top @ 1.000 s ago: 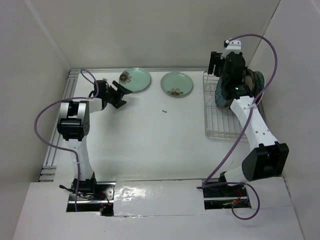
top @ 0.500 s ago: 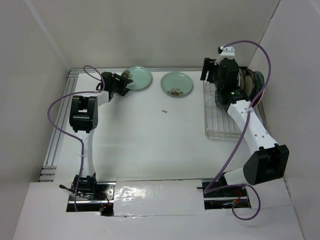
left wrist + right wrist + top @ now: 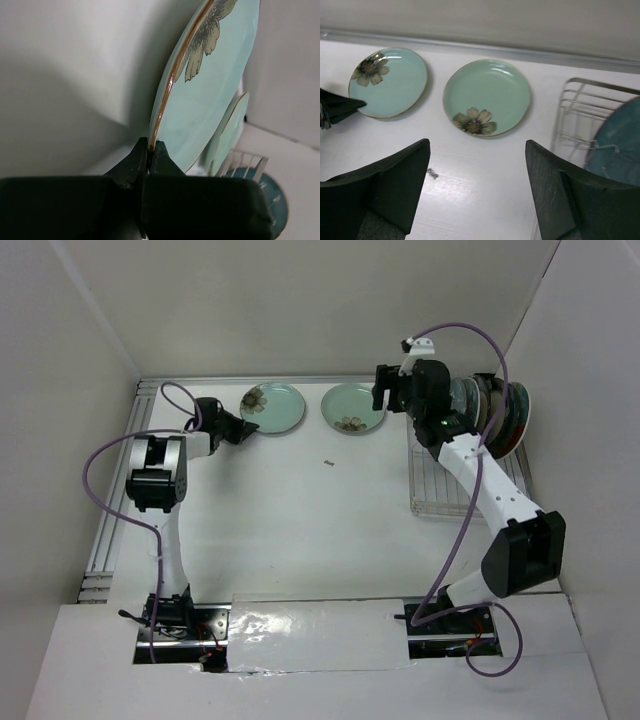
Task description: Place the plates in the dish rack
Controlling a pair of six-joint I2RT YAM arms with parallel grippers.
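Note:
Two pale mint plates with a brown flower lie at the back of the table, the left plate [image 3: 274, 405] [image 3: 388, 82] and the right plate [image 3: 352, 408] [image 3: 487, 97]. My left gripper [image 3: 243, 427] [image 3: 150, 147] is shut on the left plate's [image 3: 200, 110] near rim, which is pinched between the black fingertips. My right gripper [image 3: 385, 397] [image 3: 477, 170] hangs open and empty just right of the right plate. The dish rack [image 3: 440, 490] [image 3: 575, 115] at the right holds several upright plates [image 3: 492, 412], among them a dark teal one [image 3: 620, 145].
A small dark speck [image 3: 328, 463] [image 3: 432, 173] lies on the white table in front of the plates. An aluminium rail [image 3: 110, 520] runs along the left edge. White walls close in the back and both sides.
My left gripper moved in and closed on the left mint plate's rim. My right arm swung left from over the rack to beside the right mint plate, jaws still wide.

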